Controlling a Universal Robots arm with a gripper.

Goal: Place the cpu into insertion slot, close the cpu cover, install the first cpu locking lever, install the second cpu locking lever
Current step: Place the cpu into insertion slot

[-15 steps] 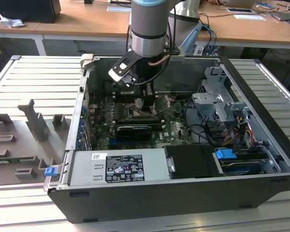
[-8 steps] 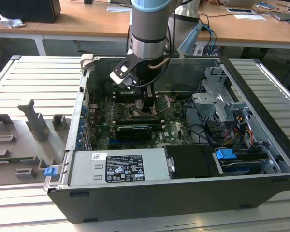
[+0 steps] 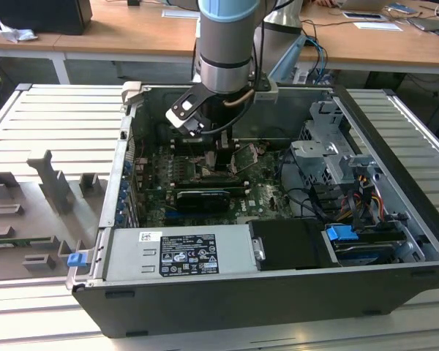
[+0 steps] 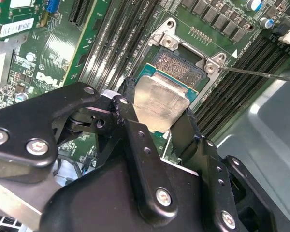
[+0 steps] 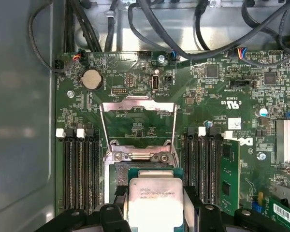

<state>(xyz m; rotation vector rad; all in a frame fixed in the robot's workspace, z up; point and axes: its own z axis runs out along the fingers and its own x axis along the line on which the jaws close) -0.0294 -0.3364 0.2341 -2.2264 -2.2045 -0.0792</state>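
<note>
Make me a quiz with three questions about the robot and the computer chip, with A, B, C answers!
1. Where is the cpu?
A. On the wooden desk.
B. In the gripper, at the socket.
C. On the grey rack outside the case.

2. What colour is the circuit board?
A. Red.
B. Yellow.
C. Green.

3. How is the cpu cover?
A. Flipped open.
B. Shut flat over the cpu.
C. Bent in half.

Answers:
1 B: black fingers clamp the cpu on two sides in both wrist views.
2 C: the board is green all around the socket.
3 A: the frame is swung up off the socket, with board showing through its window.
</note>
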